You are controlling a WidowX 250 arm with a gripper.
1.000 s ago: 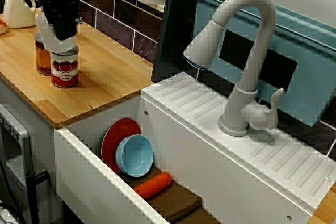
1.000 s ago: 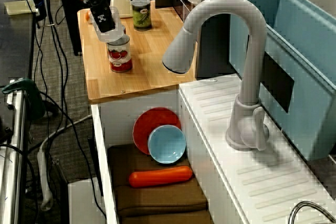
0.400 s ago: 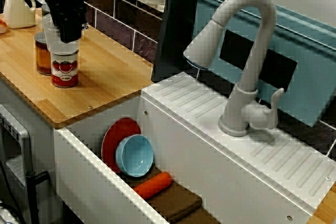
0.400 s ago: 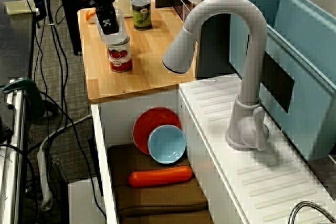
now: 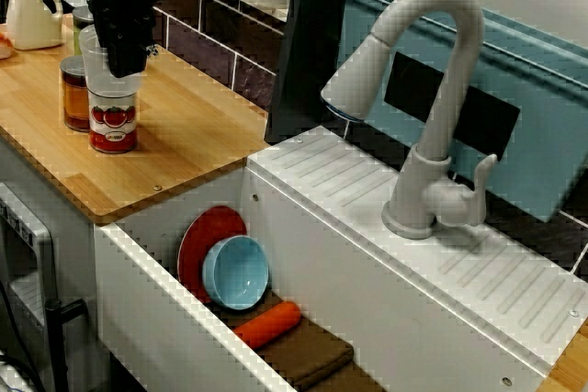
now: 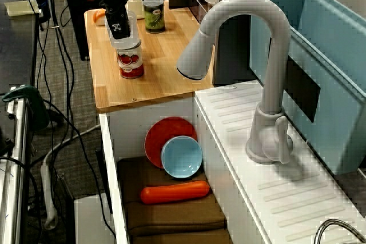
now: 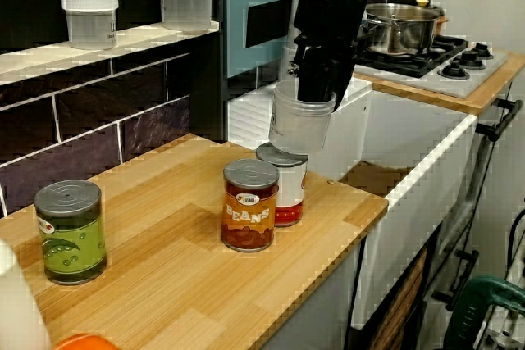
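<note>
One clear cup (image 7: 300, 127), near-vertical, mouth up

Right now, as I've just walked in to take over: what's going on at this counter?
The arm's tool holds a clear cup by its rim, just over the tomato can on the wooden counter; whether they touch is unclear. A beans can stands beside the tomato can. In the sink, a blue bowl leans against a red plate, near a sausage.

I see a kitchen: a sink (image 5: 165, 314) with a tap (image 5: 447, 103), a wood counter (image 5: 197, 126) with food cans (image 7: 250, 215), and, I think, a stove (image 7: 461, 69) with a pot (image 7: 402, 30).
</note>
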